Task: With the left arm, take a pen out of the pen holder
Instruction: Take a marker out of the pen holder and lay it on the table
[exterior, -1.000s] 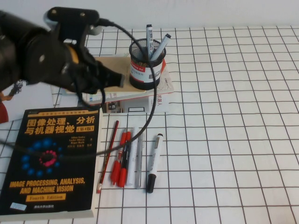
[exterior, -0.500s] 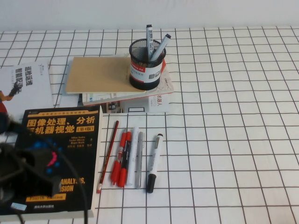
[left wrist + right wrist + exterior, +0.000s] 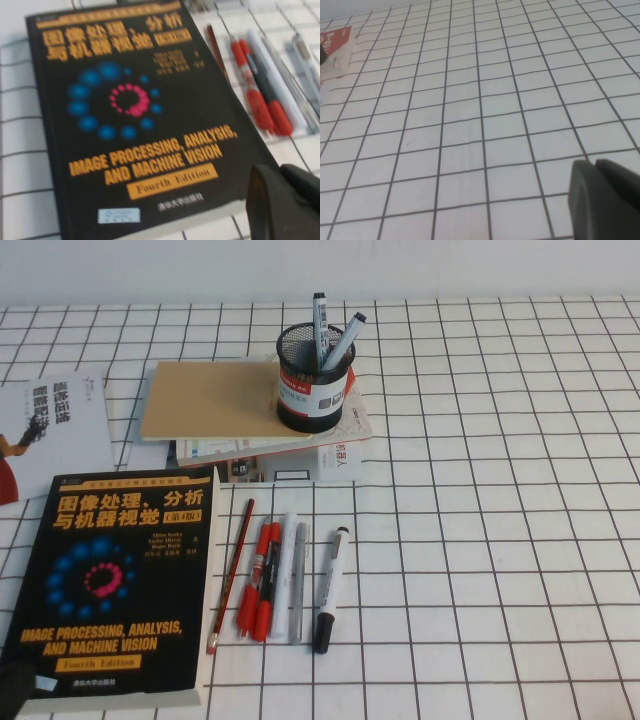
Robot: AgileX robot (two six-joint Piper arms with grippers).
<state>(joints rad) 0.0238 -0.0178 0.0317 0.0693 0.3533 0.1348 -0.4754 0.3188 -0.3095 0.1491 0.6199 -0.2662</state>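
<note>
Counter [image 3: 500, 490]: white, ruled with a black grid.

Black wire-mesh pen holder [image 3: 315, 380]: upright toward the far side of the counter, a little left of centre. It stands on the right end of a low stack of books topped by a tan card cover [image 3: 210, 400]. Two grey-barrelled marker pens [image 3: 321, 325] stand in the holder with dark caps up. One is near vertical and the other leans to the right.

Black paperback textbook [image 3: 110, 580]: flat at the near left, with orange lettering and a ring of blue and pink dots on the cover.

Row just right of the textbook, all lying roughly parallel: a red pencil [image 3: 232, 575], two red pens [image 3: 262, 580], a white pen [image 3: 285, 575], a grey pen [image 3: 298, 580], and, slightly apart, a white marker with a black cap [image 3: 330, 590].

White printed leaflet [image 3: 50, 425]: at the far left.

Left pincer [image 3: 278, 175]: down at the near left of the counter, over the near edge of the textbook and well apart from the holder. Its fingers are pressed together with nothing between them.

Right pincer [image 3: 594, 167]: seen only from its own wrist, above bare grid. Its fingers sit together with no gap showing, and they grip nothing.
</note>
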